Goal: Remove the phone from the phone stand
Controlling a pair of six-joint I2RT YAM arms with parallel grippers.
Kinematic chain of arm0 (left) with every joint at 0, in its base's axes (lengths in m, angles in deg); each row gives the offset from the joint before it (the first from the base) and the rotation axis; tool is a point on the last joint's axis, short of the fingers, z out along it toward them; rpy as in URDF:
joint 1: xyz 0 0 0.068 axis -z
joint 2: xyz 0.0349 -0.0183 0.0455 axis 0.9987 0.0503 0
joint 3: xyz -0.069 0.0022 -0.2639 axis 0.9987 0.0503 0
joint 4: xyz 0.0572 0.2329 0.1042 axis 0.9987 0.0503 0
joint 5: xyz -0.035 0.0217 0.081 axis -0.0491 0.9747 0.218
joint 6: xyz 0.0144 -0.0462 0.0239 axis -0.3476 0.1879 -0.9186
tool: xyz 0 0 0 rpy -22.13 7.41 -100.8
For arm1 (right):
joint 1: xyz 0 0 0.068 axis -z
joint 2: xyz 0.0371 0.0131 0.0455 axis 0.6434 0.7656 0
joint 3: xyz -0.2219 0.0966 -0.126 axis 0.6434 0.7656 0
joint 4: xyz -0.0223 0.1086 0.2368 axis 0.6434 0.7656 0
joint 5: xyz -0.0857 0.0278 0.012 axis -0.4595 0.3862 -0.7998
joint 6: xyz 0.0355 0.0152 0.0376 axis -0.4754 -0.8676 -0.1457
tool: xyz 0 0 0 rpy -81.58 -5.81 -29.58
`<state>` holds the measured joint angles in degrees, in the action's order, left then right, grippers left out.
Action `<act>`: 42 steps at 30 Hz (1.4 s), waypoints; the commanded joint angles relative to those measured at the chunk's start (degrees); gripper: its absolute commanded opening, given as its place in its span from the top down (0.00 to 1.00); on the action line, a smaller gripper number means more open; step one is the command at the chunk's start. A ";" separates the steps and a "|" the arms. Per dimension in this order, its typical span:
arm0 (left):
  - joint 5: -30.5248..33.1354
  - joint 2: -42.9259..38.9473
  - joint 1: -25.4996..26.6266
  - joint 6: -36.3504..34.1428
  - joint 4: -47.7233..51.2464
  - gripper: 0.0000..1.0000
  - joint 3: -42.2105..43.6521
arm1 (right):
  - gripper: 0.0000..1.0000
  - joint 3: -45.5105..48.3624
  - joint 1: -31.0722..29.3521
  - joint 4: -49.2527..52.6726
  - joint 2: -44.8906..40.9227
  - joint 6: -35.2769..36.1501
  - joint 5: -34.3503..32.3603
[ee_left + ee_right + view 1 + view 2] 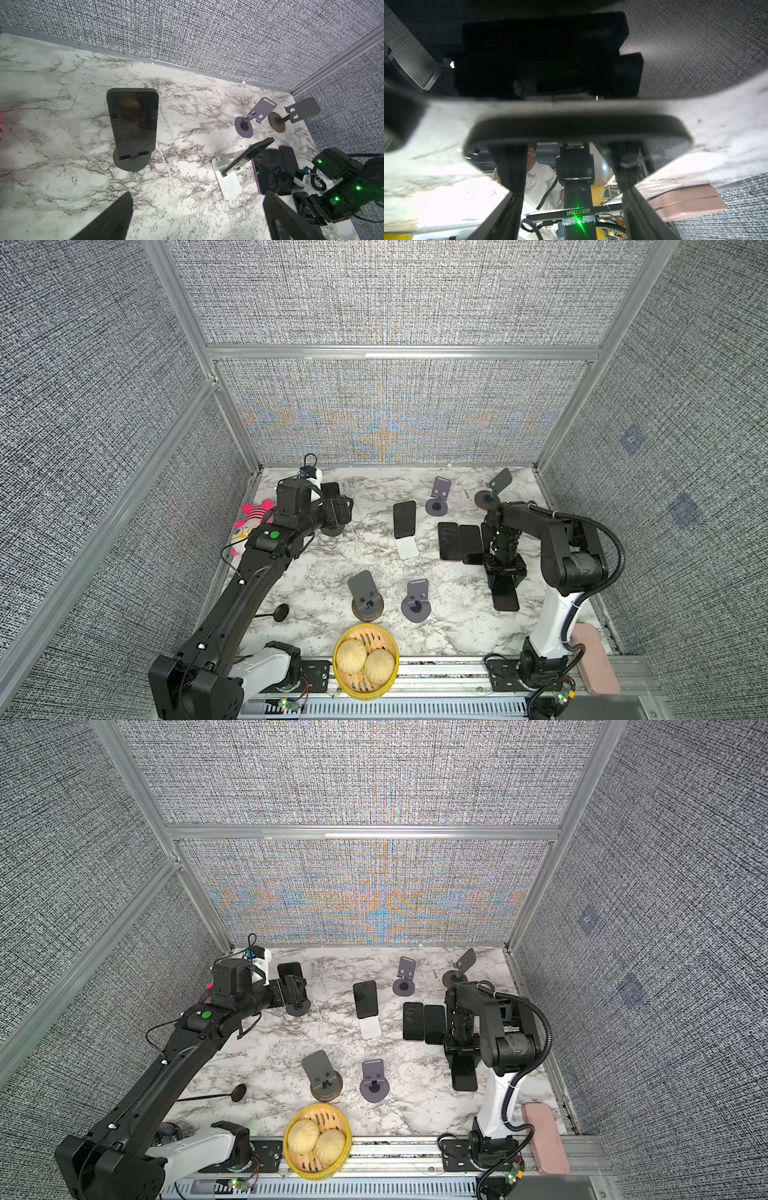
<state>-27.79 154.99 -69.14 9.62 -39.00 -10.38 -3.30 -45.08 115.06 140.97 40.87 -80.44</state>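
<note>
Bright even light, back wall (395, 414) moiré; right wrist view blurred

The counter (316, 572) looks like polished marble, white with grey veins, smooth with a soft sheen. The left claw (197, 195) has matt black plastic fingers (116, 218). Straight ahead of it, the propped phone (133, 120) has a glossy black glass face that mirrors its surroundings. Its phone stand (131, 165) is matt dark grey. Between the fingers of the right claw (505, 578), the clamped phone (577, 128) is just as glossy and mirror-like, with a smooth satin edge. Beyond both claws, the wall panels (374, 294) are rough woven grey cloth set in brushed aluminium framing (399, 352). On the left claw's outer side, a plush toy (253, 516) is soft pink-and-white fabric.
</note>
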 commanded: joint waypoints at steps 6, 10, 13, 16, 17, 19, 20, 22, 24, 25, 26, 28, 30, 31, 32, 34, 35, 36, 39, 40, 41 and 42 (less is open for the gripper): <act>-0.20 -0.22 -0.05 -0.32 -1.22 0.01 0.29 | 0.16 -0.08 -0.14 -1.61 -0.59 0.30 -1.93; -0.07 -0.35 -0.06 -0.41 -1.24 0.01 0.29 | 0.10 -0.39 -0.06 -1.38 -1.17 0.11 -1.57; -0.06 -0.42 -0.09 -0.41 -1.17 0.01 0.25 | 0.07 -0.36 -0.07 -1.04 -1.79 0.02 -1.57; -0.16 -0.30 -0.05 -0.33 -1.17 0.01 0.25 | 0.05 -0.17 -0.36 -1.03 -2.63 -0.64 -1.78; -0.27 -0.39 -0.10 -0.32 -1.09 0.01 0.16 | 0.03 -0.04 -0.52 -1.03 -3.10 -1.09 -1.92; -0.42 -0.55 -0.06 -0.24 -1.17 0.01 0.26 | 0.01 0.41 -0.92 -1.56 -4.98 -2.39 -1.66; -0.37 -0.63 -0.05 -0.18 -1.30 0.01 0.27 | 0.01 0.68 -0.94 -2.10 -6.14 -2.75 -0.87; -0.03 -0.61 0.00 -0.22 -1.30 0.01 0.33 | 0.01 1.06 -1.12 -3.04 -8.65 -3.57 0.80; 0.02 -0.36 -0.08 -0.24 -1.30 0.01 0.33 | 0.01 0.85 -1.33 -2.80 -10.80 -4.12 0.57; -0.09 -0.15 -0.05 -0.15 -1.26 0.01 0.33 | 0.01 0.65 -1.61 -2.38 -11.91 -4.43 0.12; -0.07 -0.08 -0.06 -0.08 -1.18 0.01 0.33 | 0.01 0.49 -1.73 -2.11 -13.08 -4.56 -0.28; -0.07 0.19 -0.05 -0.14 -1.18 0.01 0.33 | 0.01 0.21 -2.06 -1.50 -15.90 -5.06 -0.94; 0.23 0.27 -0.05 -0.18 -1.10 0.01 0.33 | 0.01 0.02 -2.54 -1.30 -18.72 -5.69 -1.37; 0.42 0.32 -0.05 -0.32 -1.13 0.01 0.33 | 0.01 0.01 -3.12 -1.44 -20.63 -6.26 -1.72; 0.56 0.36 -0.05 -0.40 -1.00 0.01 0.33 | 0.01 -0.05 -4.02 -1.68 -22.43 -6.69 -2.21; 0.93 0.45 -0.06 -0.56 -1.00 0.01 0.33 | 0.01 -0.49 -6.31 -2.13 -26.37 -8.29 -3.61; 1.18 0.60 -0.05 -0.67 -1.04 0.01 0.42 | 0.01 -0.75 -7.23 -2.38 -28.22 -9.09 -4.04; 1.44 0.85 -0.05 -0.72 -0.98 0.01 0.42 | 0.01 -1.06 -8.28 -2.73 -30.13 -9.96 -4.72; 1.90 1.78 -0.06 -0.98 -0.66 0.01 0.33 | 0.01 -1.05 -11.67 -5.27 -35.64 -11.22 -6.81; 2.00 2.01 -0.05 -1.06 -0.65 0.01 0.34 | 0.01 -0.91 -12.54 -6.29 -37.16 -11.24 -7.14; 2.22 2.24 -0.05 -1.10 -0.58 0.01 0.37 | 0.01 -0.94 -13.54 -7.29 -38.72 -11.90 -7.71; 2.29 2.52 -0.08 -1.11 -0.56 0.01 0.42 | 0.01 -1.02 -14.60 -8.50 -40.06 -12.65 -8.20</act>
<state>-26.48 157.01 -69.16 9.42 -39.00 -10.33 -4.09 -57.93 109.99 103.53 30.84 -85.93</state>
